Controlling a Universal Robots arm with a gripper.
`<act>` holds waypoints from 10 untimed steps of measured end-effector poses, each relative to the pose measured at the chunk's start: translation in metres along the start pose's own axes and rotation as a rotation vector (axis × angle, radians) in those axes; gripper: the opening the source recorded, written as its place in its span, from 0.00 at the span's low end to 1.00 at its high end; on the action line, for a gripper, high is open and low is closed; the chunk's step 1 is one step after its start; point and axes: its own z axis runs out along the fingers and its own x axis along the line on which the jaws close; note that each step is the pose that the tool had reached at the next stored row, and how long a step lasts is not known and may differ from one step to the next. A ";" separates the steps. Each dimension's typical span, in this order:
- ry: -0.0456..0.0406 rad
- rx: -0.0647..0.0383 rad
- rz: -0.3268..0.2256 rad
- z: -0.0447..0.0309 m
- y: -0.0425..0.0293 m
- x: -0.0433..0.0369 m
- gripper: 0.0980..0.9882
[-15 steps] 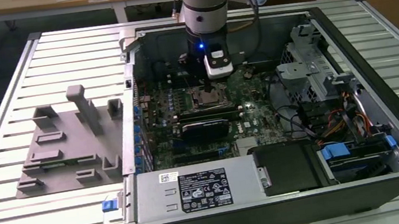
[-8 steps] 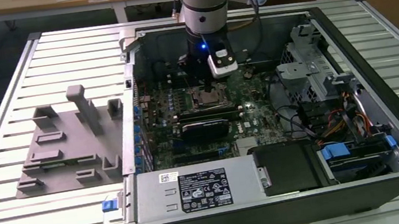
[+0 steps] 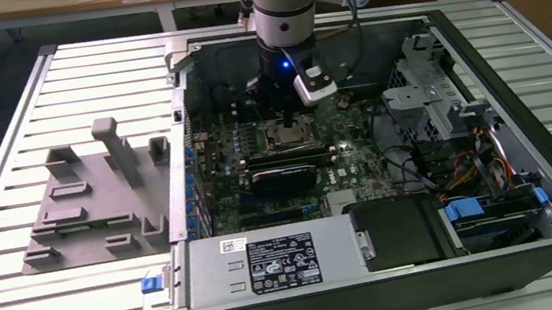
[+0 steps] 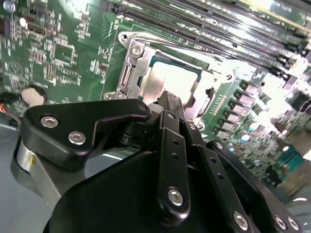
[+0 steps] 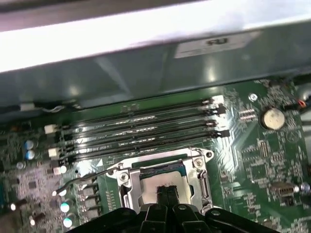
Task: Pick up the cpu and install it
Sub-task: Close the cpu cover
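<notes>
The cpu (image 4: 164,80) lies flat in the motherboard's socket (image 3: 288,132), its shiny silver top framed by the metal socket bracket (image 4: 130,73). In the first wrist view the cpu (image 5: 148,183) sits just under my black fingers. My gripper (image 5: 167,193) hangs directly over the socket inside the open computer case, with its two fingers pressed together and nothing between them. In the second wrist view the gripper (image 4: 170,99) covers the near edge of the chip. From outside, the arm stands upright over the board with the gripper (image 3: 282,110) low above the socket.
Several memory slots (image 5: 141,128) run beside the socket. A black card (image 3: 284,176), a power supply (image 3: 269,264) and a drive cage (image 3: 427,95) crowd the case. Grey holder blocks (image 3: 96,203) stand on the slatted table at the exterior view's left.
</notes>
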 end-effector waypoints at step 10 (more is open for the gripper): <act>-0.0010 -0.001 -0.025 0.0001 -0.0004 0.0024 0.01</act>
